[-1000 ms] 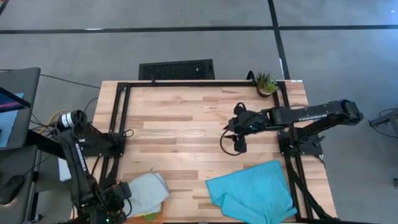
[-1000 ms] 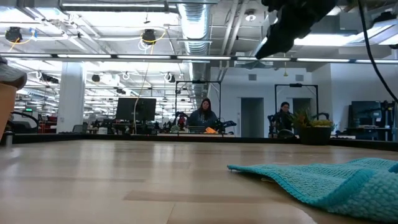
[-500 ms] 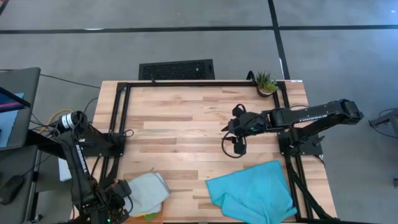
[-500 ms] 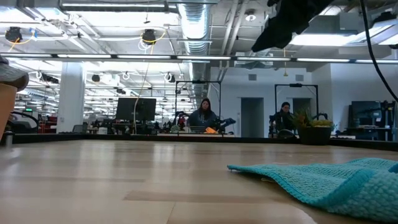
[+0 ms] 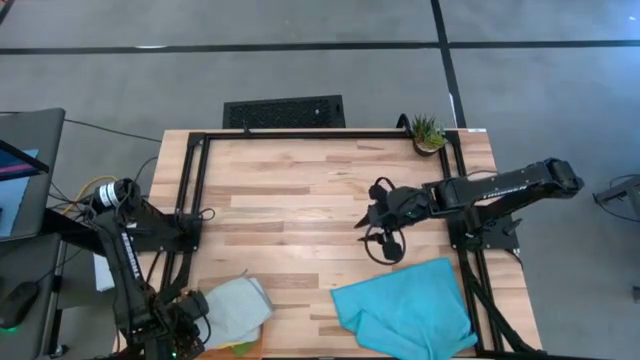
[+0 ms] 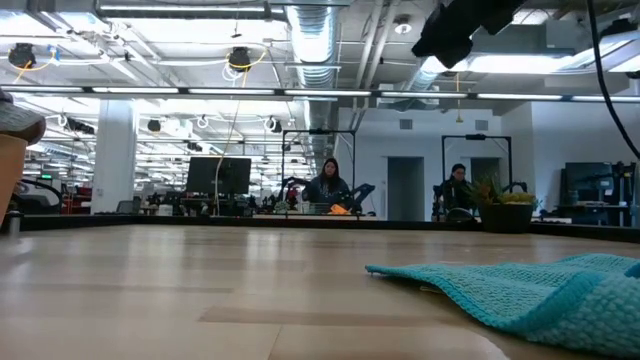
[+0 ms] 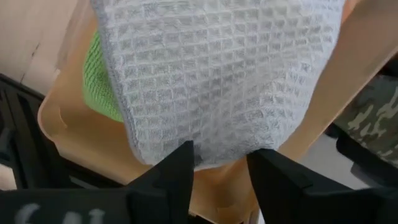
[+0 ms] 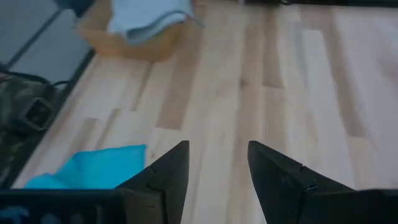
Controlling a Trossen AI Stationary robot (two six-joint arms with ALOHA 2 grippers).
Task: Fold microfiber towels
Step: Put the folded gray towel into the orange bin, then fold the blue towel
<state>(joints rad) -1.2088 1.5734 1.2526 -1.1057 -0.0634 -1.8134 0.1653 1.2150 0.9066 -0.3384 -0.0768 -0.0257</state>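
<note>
A folded light grey towel (image 7: 217,74) lies on a green towel (image 7: 102,87) in the orange tray (image 7: 81,155) at the table's near left corner. My left gripper (image 7: 221,165) is open, its fingertips at the grey towel's near edge. The turquoise towel (image 5: 405,305) lies rumpled at the near right, with one corner folded over. My right gripper (image 5: 386,243) hovers open above bare wood just beyond it, touching nothing. In the right wrist view the turquoise towel (image 8: 93,165) shows beside the fingers. My left gripper's fingertips (image 7: 180,162) stand on either side of the grey towel's rounded folded edge (image 7: 217,158), coming level over the tray's rim. I cannot tell whether they touch it. The towel rests flat on the green one.
A small potted plant (image 5: 428,132) stands at the far right corner. Black frame rails (image 5: 195,190) run along the table's left, far and right sides. Bare wood fills the middle of the table (image 5: 300,200). People sit in the room behind (image 6: 326,185).
My right gripper has moved a little toward the table's near edge and the turquoise towel, and has tipped. The towels lie as before.
</note>
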